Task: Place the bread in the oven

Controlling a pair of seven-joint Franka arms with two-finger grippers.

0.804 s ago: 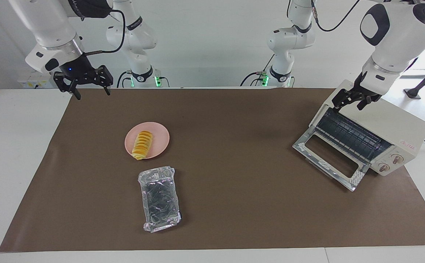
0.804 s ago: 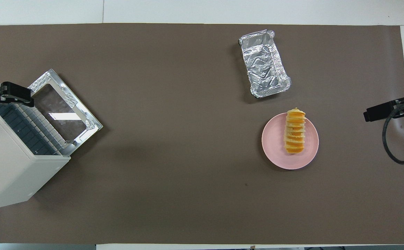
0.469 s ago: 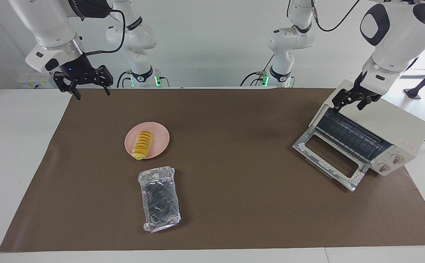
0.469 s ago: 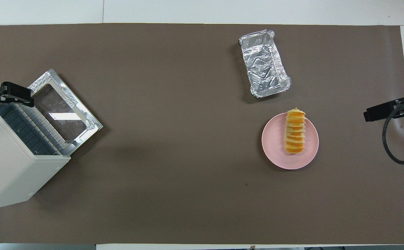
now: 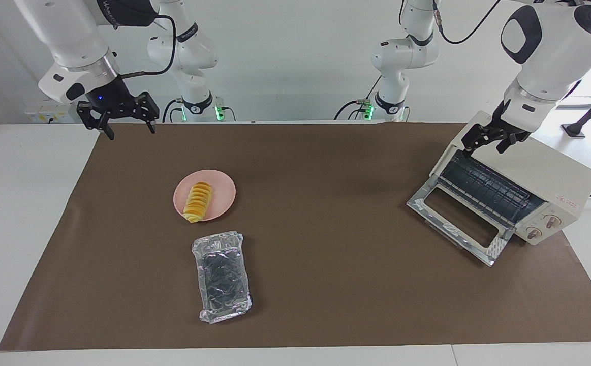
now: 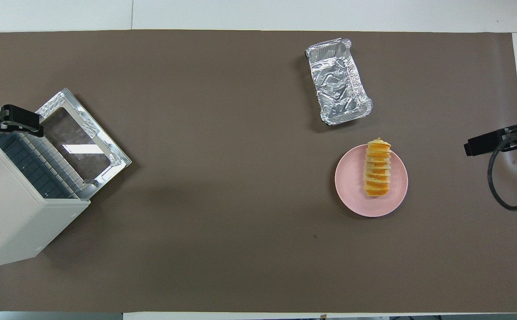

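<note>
Yellow-orange bread (image 5: pixel 197 202) on pink plate (image 5: pixel 222 191); oven (image 5: pixel 508 184) door down. Left pincer (image 5: pixel 488 141) open over oven, right pincer (image 5: pixel 128 130) open, empty.

right arm enters from about ten o'clock in the facing view, wrist angled down, right gripper (image 5: pixel 128 130) raised with fingers spread apart and empty; left arm descends from about two o'clock, wrist bent steeply, left gripper (image 5: pixel 486 143) raised with fingers parted and empty.
</note>
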